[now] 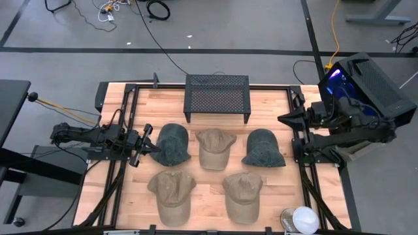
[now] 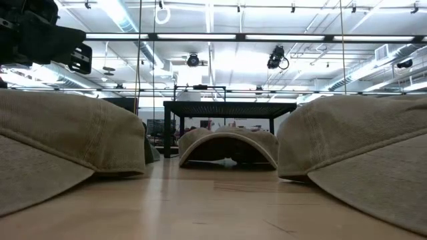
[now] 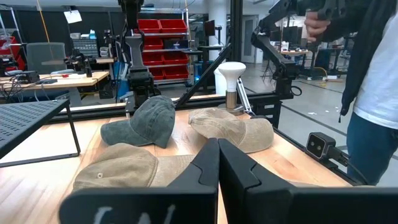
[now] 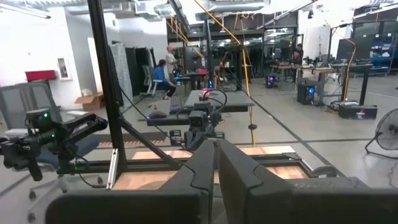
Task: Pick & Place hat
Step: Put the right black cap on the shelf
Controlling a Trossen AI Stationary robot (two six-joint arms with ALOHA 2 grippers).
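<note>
Five caps lie crown up on the wooden table: a dark green one [image 1: 173, 143], a tan one [image 1: 215, 148] and another dark green one [image 1: 263, 148] in the far row, and two tan ones [image 1: 172, 194] [image 1: 243, 194] in the near row. My left gripper [image 1: 151, 149] is shut. It hovers at the left edge of the left dark green cap and shows raised in the low view [image 2: 40, 40]. Its wrist view looks over the middle tan cap [image 3: 124, 168] to the right dark green cap [image 3: 143, 121]. My right gripper [image 1: 284, 119] is shut and waits raised over the table's right edge.
A black mesh rack [image 1: 217, 96] stands at the table's far edge, behind the caps. A white lamp-like object [image 1: 304, 219] sits at the near right corner. Black frame rails run along both sides of the table. A person [image 3: 373, 74] stands beyond the right side.
</note>
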